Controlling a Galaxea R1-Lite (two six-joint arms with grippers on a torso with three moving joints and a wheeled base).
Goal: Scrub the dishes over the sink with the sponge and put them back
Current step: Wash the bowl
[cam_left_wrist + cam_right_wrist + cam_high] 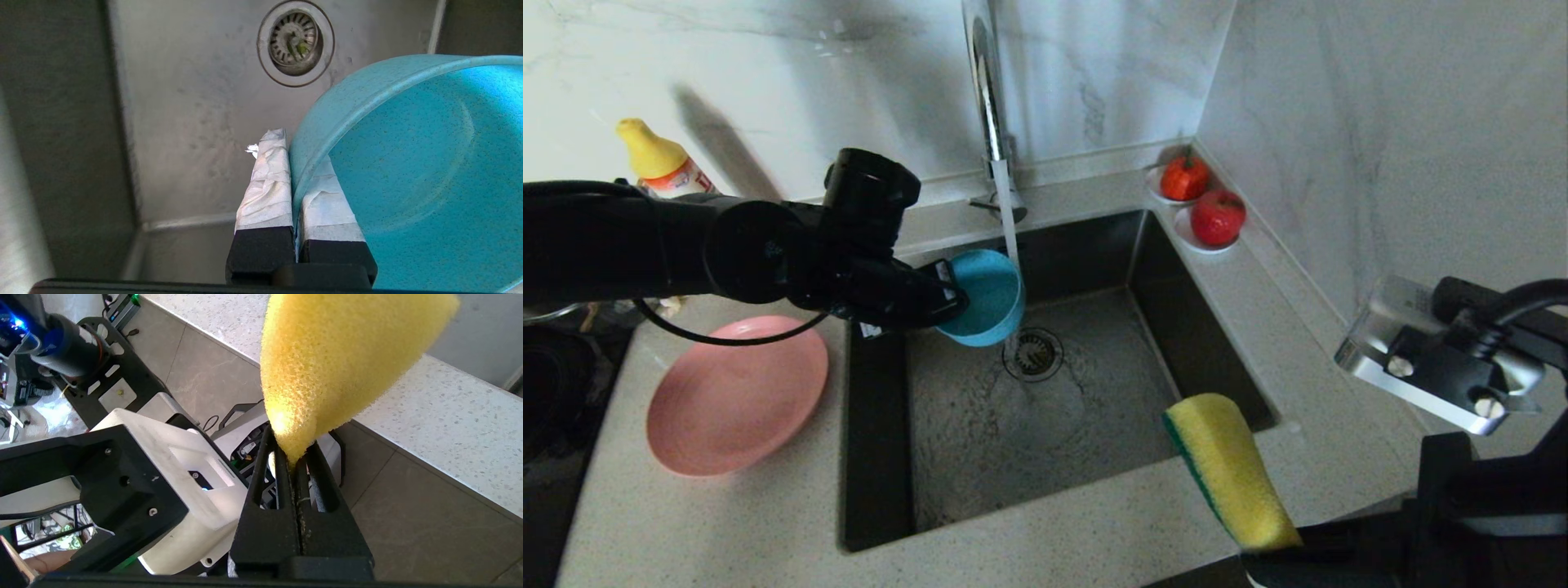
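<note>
Bowl (408, 163) rim pinched, tap stream (1010, 237) head-only

The left arm reaches in level from the left, its gripper (292, 171) pinched on a bowl's (408, 171) rim, one finger (265, 183) outside, one inside. The right gripper (296, 463) sits low at the right, pointing slantwise down, clamped on a sponge's (335, 359) end.

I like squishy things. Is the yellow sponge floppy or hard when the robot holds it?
Probably soft: the right gripper squeezes the sponge end thin. It likely weighs little, since it sticks out from that one pinch. It may still bend when pressed on the blue bowl.
</note>
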